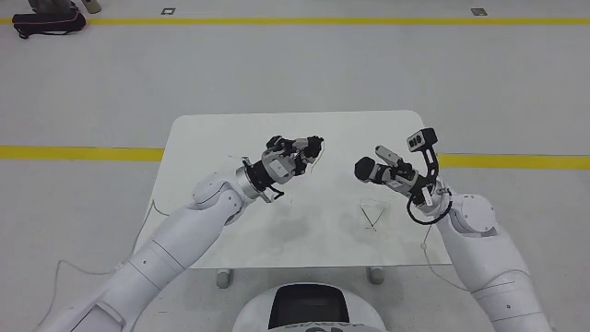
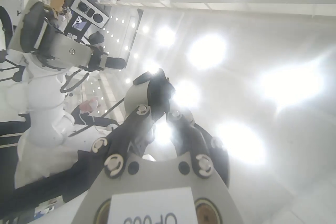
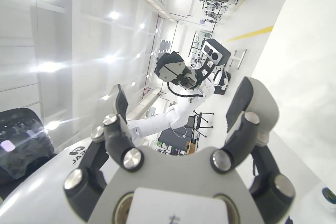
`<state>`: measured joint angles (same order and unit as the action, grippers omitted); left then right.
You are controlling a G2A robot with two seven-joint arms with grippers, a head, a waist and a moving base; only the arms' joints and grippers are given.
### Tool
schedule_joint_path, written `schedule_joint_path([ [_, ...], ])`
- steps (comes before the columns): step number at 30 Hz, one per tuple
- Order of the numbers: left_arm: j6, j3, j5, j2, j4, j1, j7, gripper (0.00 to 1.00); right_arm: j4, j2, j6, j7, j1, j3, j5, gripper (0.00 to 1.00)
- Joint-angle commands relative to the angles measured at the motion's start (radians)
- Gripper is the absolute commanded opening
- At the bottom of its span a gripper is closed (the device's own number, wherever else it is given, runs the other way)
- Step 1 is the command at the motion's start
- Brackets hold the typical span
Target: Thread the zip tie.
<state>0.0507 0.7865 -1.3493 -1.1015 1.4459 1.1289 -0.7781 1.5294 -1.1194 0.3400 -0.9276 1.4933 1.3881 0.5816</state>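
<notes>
My left gripper [image 1: 312, 145] hangs above the middle of the white table [image 1: 221, 148] with its fingers together [image 2: 158, 78]. A thin pale zip tie [image 1: 315, 160] droops from its tip in the top view; glare hides it in the left wrist view. My right gripper [image 1: 362, 168] is a short way to the right at about the same height, pointing toward the left one, and is open with nothing between its wide-apart fingers [image 3: 181, 101]. Another zip tie [image 1: 371, 214], bent into a small triangle, lies on the table below the right gripper.
The table's right edge [image 1: 433, 194] runs under the right forearm. A yellow floor line [image 1: 83, 153] passes behind the table. Far off on the floor at the top left lies a dark bag [image 1: 46, 20].
</notes>
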Motion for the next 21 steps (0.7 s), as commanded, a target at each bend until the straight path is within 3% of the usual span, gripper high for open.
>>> schedule_joint_path([
  [1,0.008,0.016,-0.036,-0.002,0.015,0.02,0.027,0.0,0.019,0.001,0.0,0.004,0.01,0.033,0.01,1.0],
  [6,0.002,0.056,-0.117,-0.003,0.049,0.059,0.085,0.0,0.072,-0.004,0.0,-0.012,0.04,0.116,0.022,1.0],
  [11,0.026,0.094,-0.17,-0.007,0.085,0.097,0.122,0.0,0.106,-0.025,0.0,-0.021,0.063,0.177,0.03,1.0],
  [13,0.041,0.106,-0.166,-0.007,0.097,0.11,0.12,0.0,0.101,-0.034,0.0,-0.045,0.06,0.176,0.046,1.0],
  [21,0.041,0.106,-0.166,-0.007,0.097,0.11,0.12,0.0,0.099,-0.035,0.0,-0.048,0.058,0.174,0.047,1.0],
])
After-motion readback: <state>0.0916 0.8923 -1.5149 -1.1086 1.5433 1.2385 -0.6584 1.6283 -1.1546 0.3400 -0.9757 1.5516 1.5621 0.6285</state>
